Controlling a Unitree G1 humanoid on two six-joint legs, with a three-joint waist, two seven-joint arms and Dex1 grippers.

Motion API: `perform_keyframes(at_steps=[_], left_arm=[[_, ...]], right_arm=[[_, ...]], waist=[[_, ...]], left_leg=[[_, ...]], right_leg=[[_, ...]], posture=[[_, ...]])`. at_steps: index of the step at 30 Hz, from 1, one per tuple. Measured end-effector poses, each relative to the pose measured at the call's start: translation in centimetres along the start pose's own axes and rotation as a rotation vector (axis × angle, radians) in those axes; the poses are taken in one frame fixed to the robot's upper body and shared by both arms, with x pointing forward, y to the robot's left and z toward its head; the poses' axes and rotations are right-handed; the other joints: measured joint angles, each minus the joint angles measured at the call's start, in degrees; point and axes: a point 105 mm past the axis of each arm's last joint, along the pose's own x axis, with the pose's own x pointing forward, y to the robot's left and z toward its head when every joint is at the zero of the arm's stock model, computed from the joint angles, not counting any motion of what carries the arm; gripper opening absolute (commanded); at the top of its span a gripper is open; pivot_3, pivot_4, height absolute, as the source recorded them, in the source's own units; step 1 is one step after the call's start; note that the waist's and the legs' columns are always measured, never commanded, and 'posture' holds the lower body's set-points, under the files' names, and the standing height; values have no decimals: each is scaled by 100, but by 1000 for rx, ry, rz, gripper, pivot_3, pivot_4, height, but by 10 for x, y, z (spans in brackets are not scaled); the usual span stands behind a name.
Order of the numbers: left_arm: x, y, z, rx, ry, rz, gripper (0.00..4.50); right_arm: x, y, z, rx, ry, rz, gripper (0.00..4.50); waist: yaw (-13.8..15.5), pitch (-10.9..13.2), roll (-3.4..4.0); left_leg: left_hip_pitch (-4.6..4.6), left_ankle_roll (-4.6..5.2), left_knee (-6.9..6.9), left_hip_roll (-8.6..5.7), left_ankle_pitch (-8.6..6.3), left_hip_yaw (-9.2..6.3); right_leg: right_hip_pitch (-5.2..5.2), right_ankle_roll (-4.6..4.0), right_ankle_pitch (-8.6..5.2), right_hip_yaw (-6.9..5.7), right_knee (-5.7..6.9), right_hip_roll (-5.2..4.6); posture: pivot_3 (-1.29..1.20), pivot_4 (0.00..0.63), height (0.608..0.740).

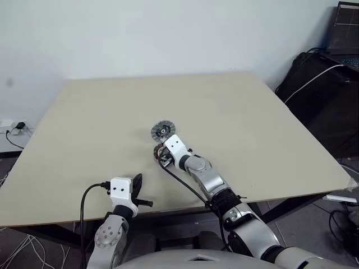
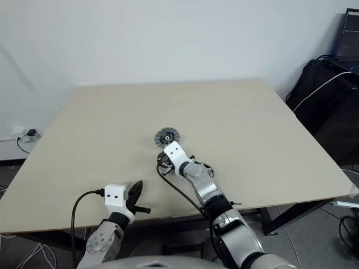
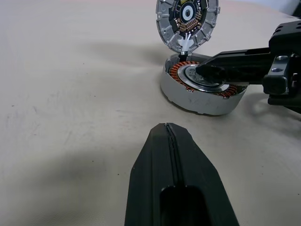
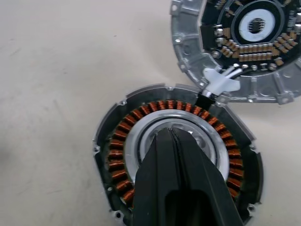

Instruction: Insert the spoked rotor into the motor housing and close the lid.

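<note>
1. The right hand (image 4: 174, 136), fingers pressed together and holding nothing, has its tip over the pale centre of the housing (image 4: 117, 155). It is probably pressing or seating something there; contact is likely but can't be confirmed.
2. The left hand (image 3: 171, 141), also pressed together and empty, hangs low at the lower left of the left eye view, well apart from the parts. It seems parked.
3. The housing sits at the centre of the surface (image 1: 269, 129) in the eye views. It is a shallow grey metal cup with a copper coil ring around a silvery middle.
4. The lid (image 4: 254, 52) lies open, just beyond the housing and touching its rim, joined by a white wire clip. Its inner face is up, showing a circuit ring and a white centre.
5. Rotor: can't tell, as the right hand covers the centre.
</note>
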Motion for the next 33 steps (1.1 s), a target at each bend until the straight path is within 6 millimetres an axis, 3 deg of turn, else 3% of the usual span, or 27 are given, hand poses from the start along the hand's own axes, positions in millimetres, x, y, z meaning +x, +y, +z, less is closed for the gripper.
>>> perform_keyframes(at_steps=[10,21,27,33], left_arm=[[-1,0,-1,-4,2,1,0],[-1,0,-1,-4,3,0,0],[-1,0,-1,-3,5,2,0],[-2,0,-3,-5,10,6,0]], right_arm=[[-2,6,-1,0,8,41,19],[-4,-10,21,29,-70,-60,19],[3,-1,1,20,12,-24,19],[3,2,-1,10,22,-5,19]], waist=[[-9,-4,1],[-5,-3,1],[-12,-3,1],[-19,-16,-2]], left_leg=[[5,-8,0,1,-4,0],[4,-8,0,1,-3,0],[4,1,0,0,3,0],[8,-11,0,1,-5,0]], right_leg=[[0,-2,-1,1,7,0],[-2,-2,-1,1,7,1],[-1,-2,-2,1,7,0],[2,-4,-3,2,10,-1]], posture=[[0,0,740],[0,0,740],[0,0,740],[0,0,740]])
